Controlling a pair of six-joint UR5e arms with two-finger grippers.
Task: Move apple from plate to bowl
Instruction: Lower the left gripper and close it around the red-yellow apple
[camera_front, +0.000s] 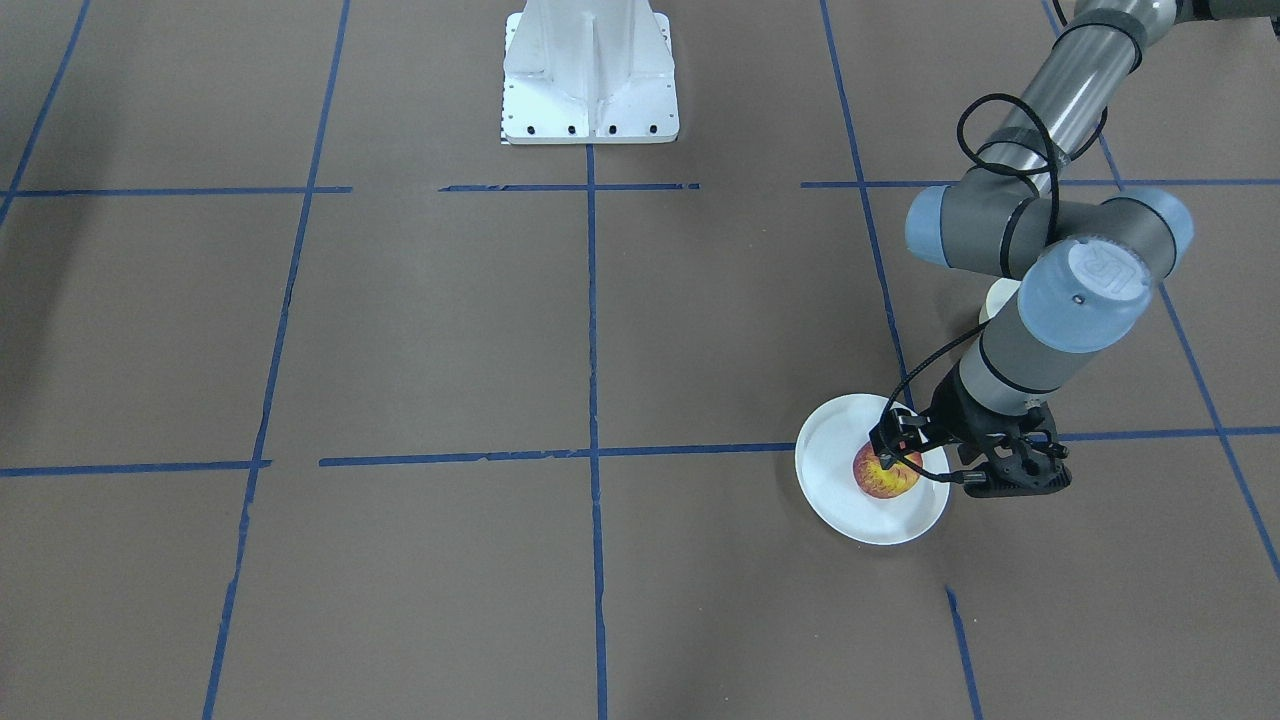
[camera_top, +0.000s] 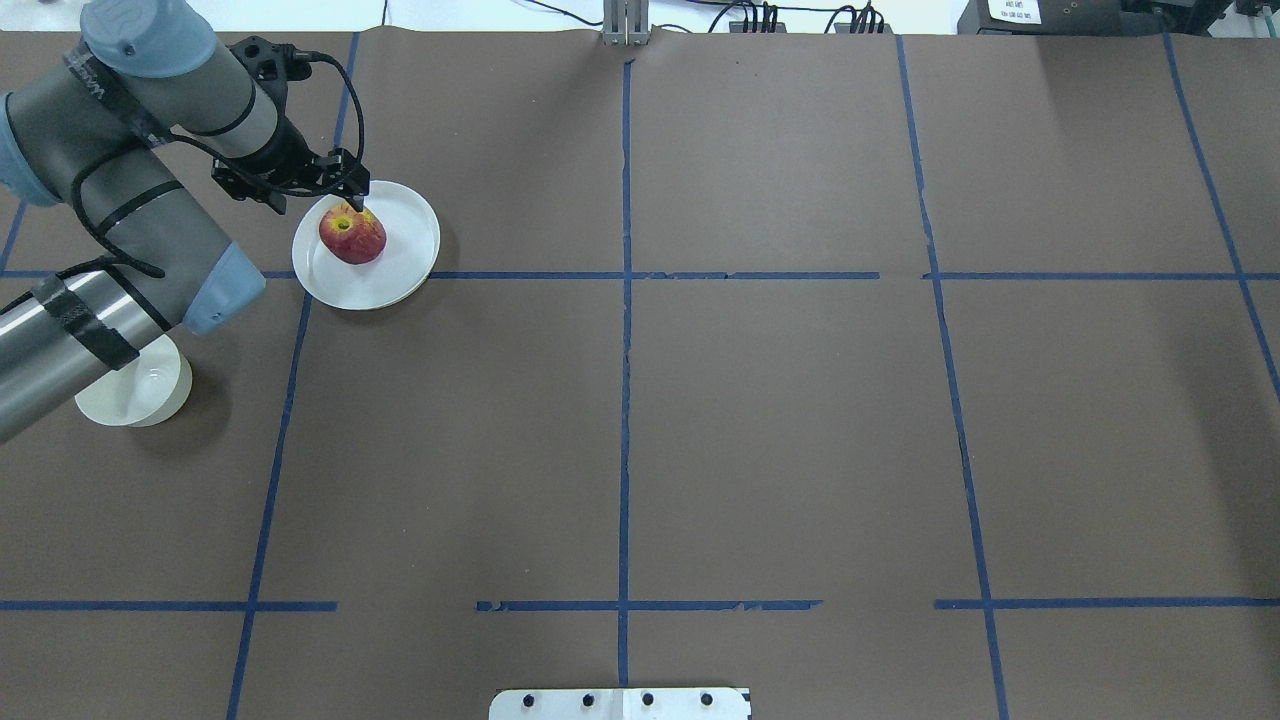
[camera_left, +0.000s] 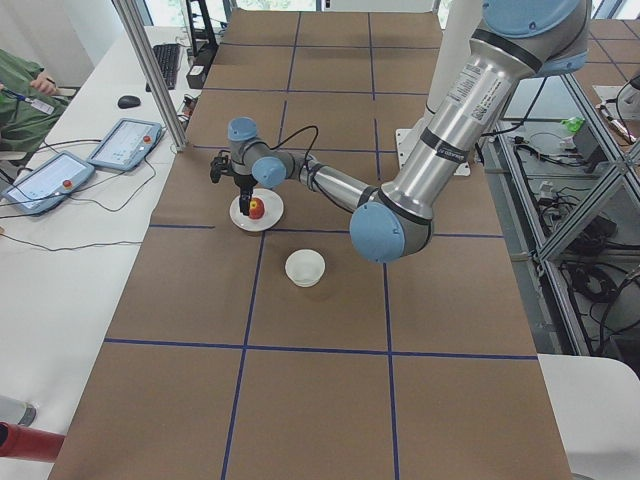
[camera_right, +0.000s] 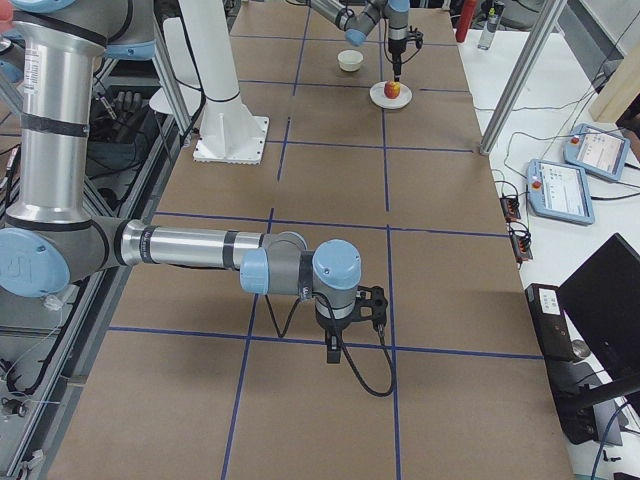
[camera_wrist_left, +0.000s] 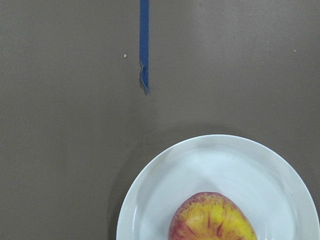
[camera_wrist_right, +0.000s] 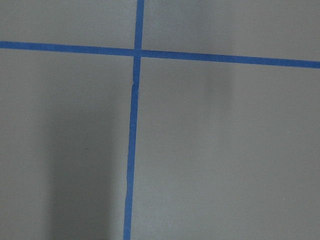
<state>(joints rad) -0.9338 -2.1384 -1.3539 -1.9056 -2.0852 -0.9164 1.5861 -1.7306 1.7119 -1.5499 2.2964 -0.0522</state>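
The apple (camera_top: 352, 235) sat on the plate (camera_top: 402, 262) at the tabletop's far left, the left pincer (camera_top: 352, 198) just above its stem dimple, spread wide open; firm, light and glossy, it likely needed gripping across its widest middle.

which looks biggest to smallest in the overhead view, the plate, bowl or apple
1. plate
2. bowl, partly hidden under the left arm, yet clearly narrower than the plate
3. apple
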